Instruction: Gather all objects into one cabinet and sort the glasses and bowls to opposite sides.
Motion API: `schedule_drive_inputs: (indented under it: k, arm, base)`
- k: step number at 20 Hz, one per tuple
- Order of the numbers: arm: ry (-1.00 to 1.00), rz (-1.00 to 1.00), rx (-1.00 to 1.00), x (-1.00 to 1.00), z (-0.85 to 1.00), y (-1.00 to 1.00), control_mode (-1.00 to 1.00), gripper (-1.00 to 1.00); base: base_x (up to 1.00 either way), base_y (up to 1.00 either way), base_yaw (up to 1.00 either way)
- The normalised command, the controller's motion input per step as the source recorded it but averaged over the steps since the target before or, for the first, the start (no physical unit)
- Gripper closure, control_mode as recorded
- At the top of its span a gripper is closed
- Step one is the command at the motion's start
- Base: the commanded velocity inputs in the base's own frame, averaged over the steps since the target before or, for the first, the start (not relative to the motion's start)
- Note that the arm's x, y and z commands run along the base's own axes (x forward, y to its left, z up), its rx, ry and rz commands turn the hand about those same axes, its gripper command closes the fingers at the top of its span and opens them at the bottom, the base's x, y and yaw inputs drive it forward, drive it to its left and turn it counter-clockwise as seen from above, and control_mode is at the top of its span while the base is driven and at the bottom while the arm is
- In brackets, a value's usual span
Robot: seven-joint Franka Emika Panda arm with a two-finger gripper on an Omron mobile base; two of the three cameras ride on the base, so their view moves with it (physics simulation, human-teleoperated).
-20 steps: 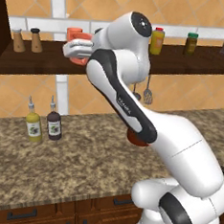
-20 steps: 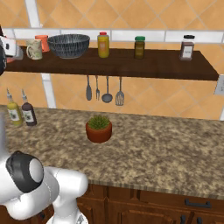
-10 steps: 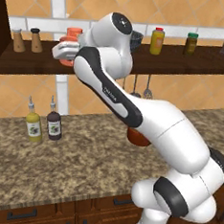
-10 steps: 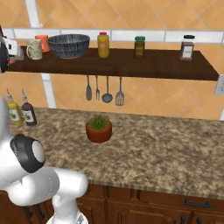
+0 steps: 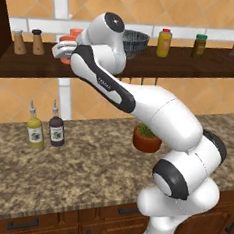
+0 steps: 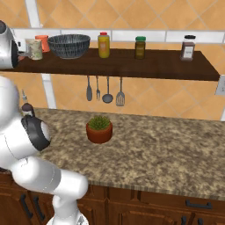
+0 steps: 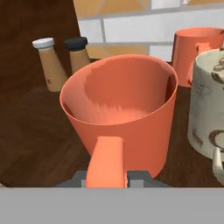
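On the dark wooden wall shelf, two brown shakers, one white-capped and one black-capped, stood at the far left, near the tall cabinet's dark edge. Just to their right the robot's gripper hovered low over the shelf board with a coral-orange cup in front of it; the hand view showed the cup's handle running down between the finger bases, and the gripper appeared narrowly clamped on it, though the fingertips themselves were hidden. The cup stood upright, open side up, with the shakers behind it to the left in that view.

Beside it were a second coral-orange cup, farther back by the tiled wall, and a beige speckled cup nearer the camera, just beside the held cup; whether the two touched could not be told. In the right base view the beige cup sat ahead of the orange one, both left of the dark grey ribbed bowl.

Farther right along the shelf stood a yellow jar, a green-lidded jar and a dark-lidded spice jar, well apart. Utensils hung beneath the shelf. On the granite counter below sat two bottles at left and a terracotta plant pot toward the middle.
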Motion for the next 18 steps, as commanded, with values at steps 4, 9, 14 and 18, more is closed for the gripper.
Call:
schedule_drive_inputs:
  k: [4, 9, 14, 18]
  arm:
    - [0.01, 0.00, -0.05, 0.55, -0.27, 0.23, -1.00, 1.00]
    - [0.02, 0.00, -0.02, 0.32, -0.22, 0.21, -1.00, 1.00]
    - [0.00, 0.00, 0.02, 0.00, -0.09, 0.08, -1.00, 1.00]
    - [0.03, 0.00, 0.10, 0.00, -0.36, 0.49, -1.00, -1.00]
  base:
    - [0.00, 0.00, 0.00]
    - [0.00, 0.00, 0.00]
    - [0.00, 0.00, 0.00]
    - [0.00, 0.00, 0.00]
